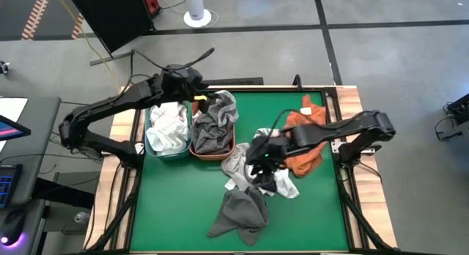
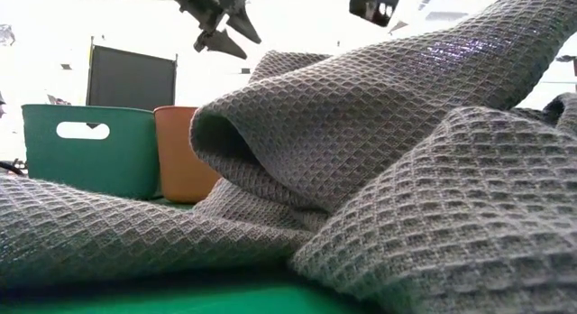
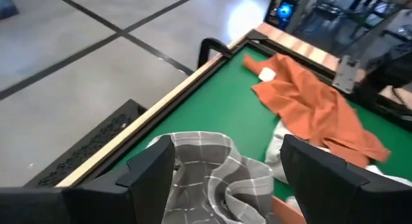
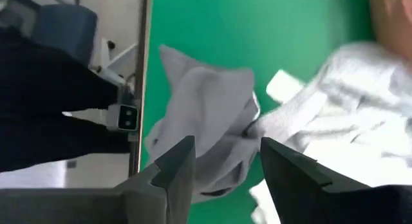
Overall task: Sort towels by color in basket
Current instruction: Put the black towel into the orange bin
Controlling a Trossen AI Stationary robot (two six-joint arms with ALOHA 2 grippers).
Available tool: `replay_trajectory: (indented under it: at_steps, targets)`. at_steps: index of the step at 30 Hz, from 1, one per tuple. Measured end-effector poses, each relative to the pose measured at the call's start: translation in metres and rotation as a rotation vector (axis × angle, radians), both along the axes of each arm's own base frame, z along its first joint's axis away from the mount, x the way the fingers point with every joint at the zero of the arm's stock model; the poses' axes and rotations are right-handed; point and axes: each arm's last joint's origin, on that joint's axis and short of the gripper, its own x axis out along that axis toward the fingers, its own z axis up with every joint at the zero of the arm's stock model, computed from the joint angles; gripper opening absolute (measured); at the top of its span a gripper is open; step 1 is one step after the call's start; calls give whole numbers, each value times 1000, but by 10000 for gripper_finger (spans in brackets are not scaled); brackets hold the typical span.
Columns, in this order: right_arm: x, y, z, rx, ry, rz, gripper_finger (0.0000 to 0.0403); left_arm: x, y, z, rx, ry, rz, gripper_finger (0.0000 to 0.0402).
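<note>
My left gripper [image 1: 201, 100] [image 3: 225, 147] hangs open above the orange basket [image 1: 212, 149], over a grey-checked towel [image 3: 206, 169] heaped in that basket with dark grey cloth. White towels [image 1: 167, 127] fill the teal basket [image 1: 149, 141] beside it. My right gripper [image 1: 258, 161] [image 4: 226, 147] is open above a mixed pile of white and grey towels [image 1: 275, 178] mid-table. A rust orange towel [image 1: 304, 141] lies spread toward the table's right. A dark grey waffle towel [image 1: 238, 215] [image 2: 361, 170] lies crumpled near the near edge.
The two baskets [image 2: 86, 147] stand side by side at the table's far left. In the low view both grippers [image 2: 221, 25] show high above the table. Bare green surface [image 1: 168, 204] lies at the near left. A raised wooden rim [image 3: 161, 111] borders the table.
</note>
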Motion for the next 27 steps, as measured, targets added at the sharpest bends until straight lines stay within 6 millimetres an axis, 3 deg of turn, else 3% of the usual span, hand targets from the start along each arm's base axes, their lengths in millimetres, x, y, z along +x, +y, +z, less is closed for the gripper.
replay_trajectory:
  at_steps: [4,10,15,21,24,27]
  targets:
    - [14,16,-26,100,136,-58,207,-9,-7,10,-10,-46,-62,270]
    - [27,45,-48,170,237,-135,226,-29,-21,24,-1,-80,-95,270]
    - [41,70,-62,150,272,-181,228,-44,-30,33,11,-100,-103,270]
    - [48,90,-107,42,453,-244,228,-57,-37,36,3,-92,-106,270]
    - [47,90,-125,2,531,-259,216,-62,-41,36,-8,-80,-112,270]
    - [49,89,-133,-22,545,-237,171,-68,-45,38,-12,-77,-118,270]
